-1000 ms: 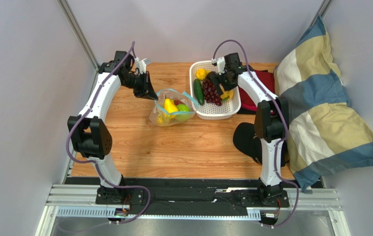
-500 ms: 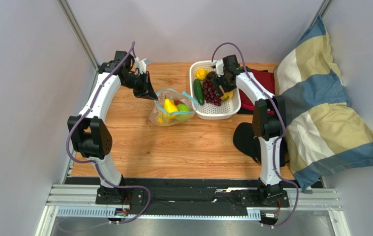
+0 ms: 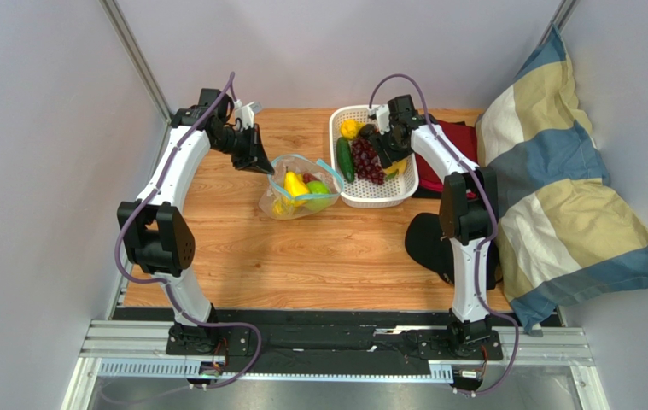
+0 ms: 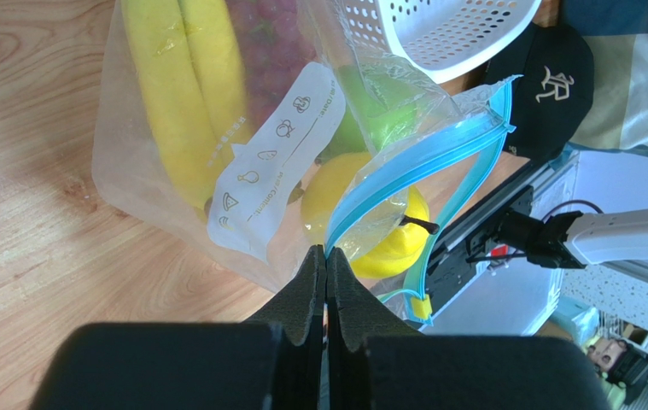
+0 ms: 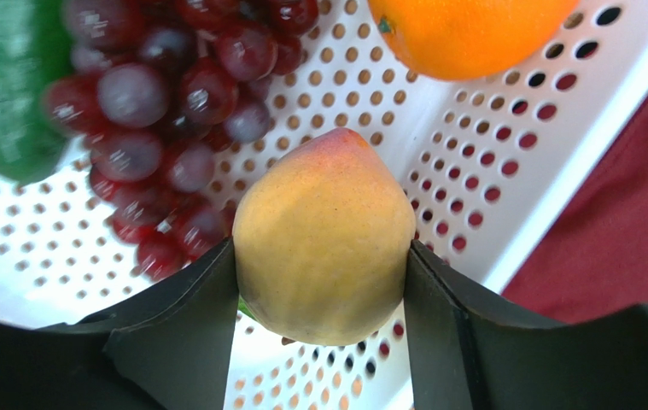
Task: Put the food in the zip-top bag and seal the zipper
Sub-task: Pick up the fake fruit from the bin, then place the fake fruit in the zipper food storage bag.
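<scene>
Now the left gripper (image 4: 325, 253) pinches the teal zipper (image 4: 438, 151) of the clear crinkly bag (image 4: 131, 192); the right gripper (image 5: 321, 256) clamps a yellow-pink peach (image 5: 323, 218).

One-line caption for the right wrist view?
Right gripper clamps a yellow-pink peach over the white basket, beside purple grapes and an orange.

The top view looks steeply down from behind both bases at the whole counter (image 3: 242, 256). The wrist views sit close behind the left claw (image 4: 325, 254) and right claw (image 5: 321, 248), sharing the white basket (image 4: 438, 34).
</scene>
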Controlling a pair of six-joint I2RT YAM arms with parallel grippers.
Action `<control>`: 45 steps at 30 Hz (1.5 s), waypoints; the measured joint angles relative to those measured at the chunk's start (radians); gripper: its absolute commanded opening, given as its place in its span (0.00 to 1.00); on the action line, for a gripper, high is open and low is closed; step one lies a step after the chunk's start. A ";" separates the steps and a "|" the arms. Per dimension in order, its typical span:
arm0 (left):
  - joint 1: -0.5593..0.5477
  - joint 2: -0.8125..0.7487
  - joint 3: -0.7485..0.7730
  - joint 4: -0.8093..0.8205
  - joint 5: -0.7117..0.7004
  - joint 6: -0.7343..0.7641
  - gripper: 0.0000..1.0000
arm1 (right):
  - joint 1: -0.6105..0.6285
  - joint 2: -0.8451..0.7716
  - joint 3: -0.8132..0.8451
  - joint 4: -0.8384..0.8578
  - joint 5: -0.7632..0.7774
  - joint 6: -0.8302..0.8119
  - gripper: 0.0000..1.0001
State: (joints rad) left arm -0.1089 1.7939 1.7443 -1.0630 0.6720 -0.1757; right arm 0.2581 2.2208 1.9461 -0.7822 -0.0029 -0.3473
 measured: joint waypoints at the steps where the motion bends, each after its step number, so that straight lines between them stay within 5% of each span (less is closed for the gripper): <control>1: 0.000 0.000 0.000 0.000 0.000 0.000 0.00 | 0.000 -0.013 0.000 -0.012 -0.013 0.004 0.27; 11: 0.000 0.000 0.000 -0.003 0.010 0.003 0.00 | 0.002 -0.396 0.000 -0.019 -0.332 0.151 0.25; 16: 0.000 0.000 0.000 -0.003 0.026 0.003 0.00 | 0.099 -0.526 0.000 0.047 -0.488 0.232 0.25; 26: 0.000 0.000 0.000 -0.006 0.037 0.008 0.00 | 0.377 -0.464 -0.088 0.000 -0.566 0.113 0.22; 36: 0.000 0.000 0.000 -0.015 0.057 0.019 0.00 | 0.397 -0.288 -0.049 -0.071 -0.487 -0.112 0.21; 45: 0.000 0.000 0.000 -0.019 0.058 0.029 0.00 | 0.361 -0.225 -0.014 -0.006 -0.393 -0.086 0.27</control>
State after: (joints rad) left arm -0.1085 1.7939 1.7439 -1.0821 0.7296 -0.1471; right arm 0.6189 1.9957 1.9320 -0.7879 -0.3958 -0.4332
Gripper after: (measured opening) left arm 0.008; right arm 0.639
